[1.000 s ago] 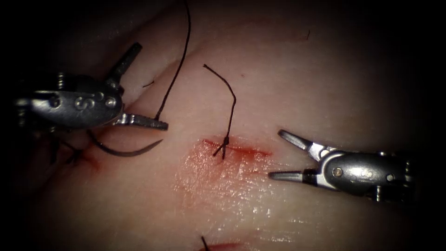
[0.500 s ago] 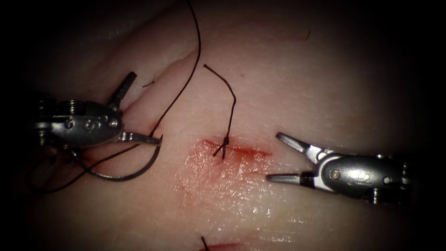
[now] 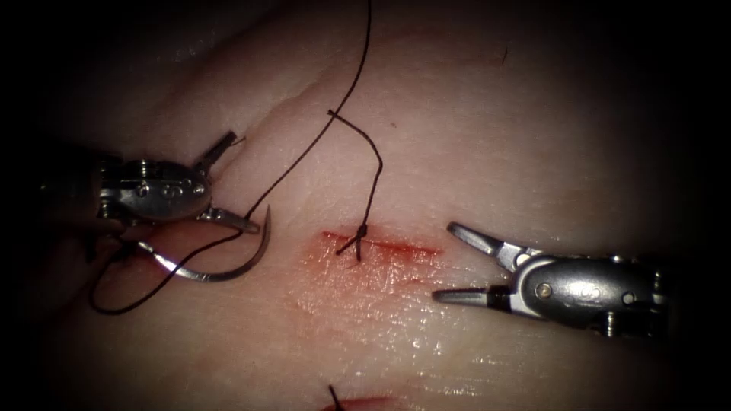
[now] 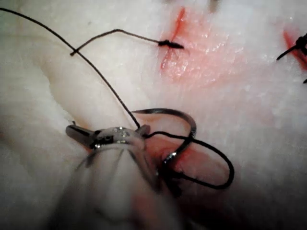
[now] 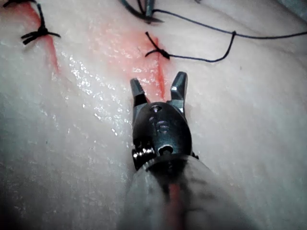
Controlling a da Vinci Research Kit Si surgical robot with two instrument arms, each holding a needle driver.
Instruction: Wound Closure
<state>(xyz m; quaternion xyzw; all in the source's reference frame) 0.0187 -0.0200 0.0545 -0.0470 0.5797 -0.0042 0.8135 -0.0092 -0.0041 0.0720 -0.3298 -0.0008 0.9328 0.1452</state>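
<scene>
Left of the red cut (image 3: 381,245) in pale tissue (image 3: 472,137), L steel tool (image 3: 236,183) is spread, grasping nothing; curved steel needle (image 3: 221,270) lies free just below it, dark thread (image 3: 304,152) trailing up. Knotted stitch (image 3: 361,232) sits on cut. Right of cut, R steel tool (image 3: 455,262) gapes, empty.

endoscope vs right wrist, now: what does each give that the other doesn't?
Endoscope: the left pincer, open and holding nothing. The whole needle lies left of the cut, free of both tools. I cannot tell whether its tail end is in the tissue.

Right wrist: a second knot, seen whole, on another red line.

Both: the right pincer, open and empty, right of the cut; the knot on the cut; the thread; the red fluid.
</scene>
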